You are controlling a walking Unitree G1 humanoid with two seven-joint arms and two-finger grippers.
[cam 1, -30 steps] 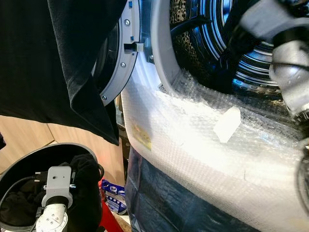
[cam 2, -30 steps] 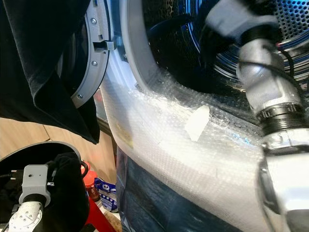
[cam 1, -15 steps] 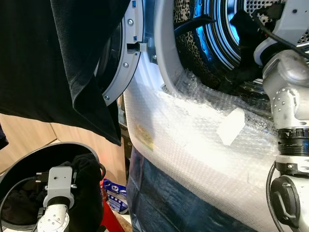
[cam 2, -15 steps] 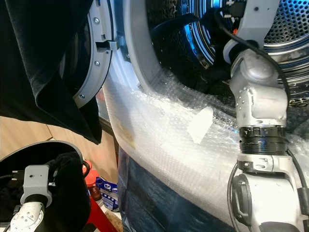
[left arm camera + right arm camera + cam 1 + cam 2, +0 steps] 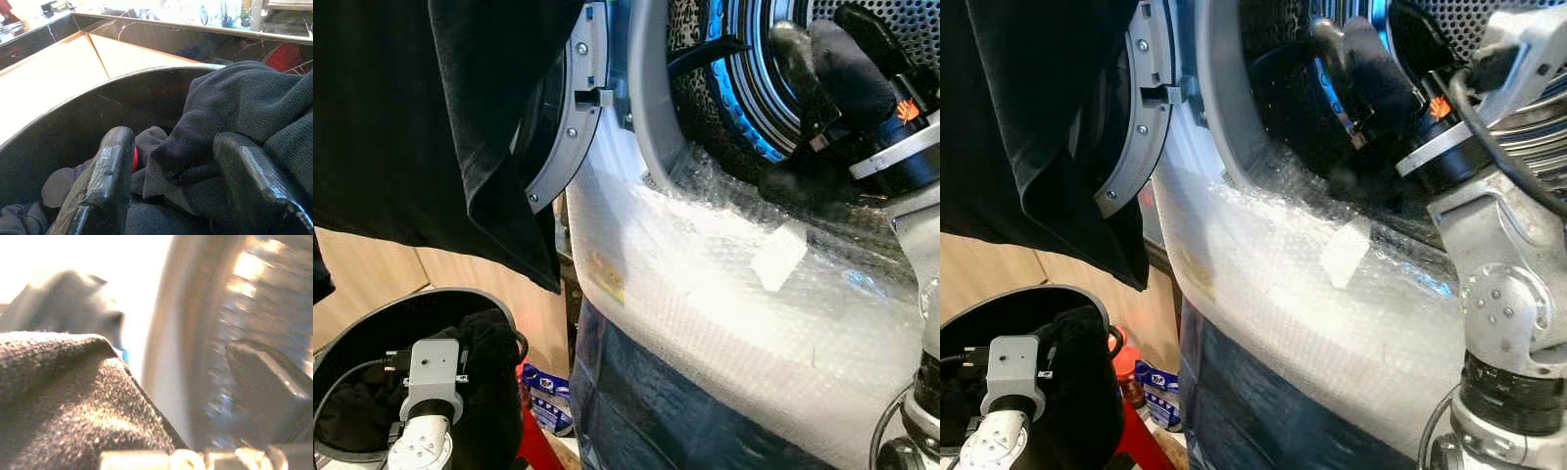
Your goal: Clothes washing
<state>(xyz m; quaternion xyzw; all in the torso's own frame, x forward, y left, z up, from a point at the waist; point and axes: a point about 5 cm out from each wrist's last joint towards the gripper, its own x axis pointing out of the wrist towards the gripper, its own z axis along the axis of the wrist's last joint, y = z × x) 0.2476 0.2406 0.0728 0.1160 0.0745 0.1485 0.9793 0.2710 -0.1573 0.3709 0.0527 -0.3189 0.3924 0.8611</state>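
In the left wrist view, the two black fingers (image 5: 102,191) of the left gripper (image 5: 171,188) are spread, with a fold of dark knitted clothing (image 5: 234,112) lying between them and behind the right finger. This gripper is held down inside a round black laundry basket (image 5: 372,313) near the floor, where more dark clothes are piled. A red object and a blue-and-white packet (image 5: 543,392) are seen on the floor beside the basket.

The right gripper (image 5: 1351,59) is reached into the mouth of the washing machine drum (image 5: 764,69). In the right wrist view one finger (image 5: 264,382) is seen bare and apart, while a dark garment (image 5: 63,396) is draped over the other side (whether anything is actually pinched cannot be told). A patterned item (image 5: 690,20) is seen inside the drum. The lower lip of the machine is covered with bubble wrap (image 5: 724,294). The round door (image 5: 563,127) is swung open to the left, and a black cloth (image 5: 421,127) is hung in front of it.
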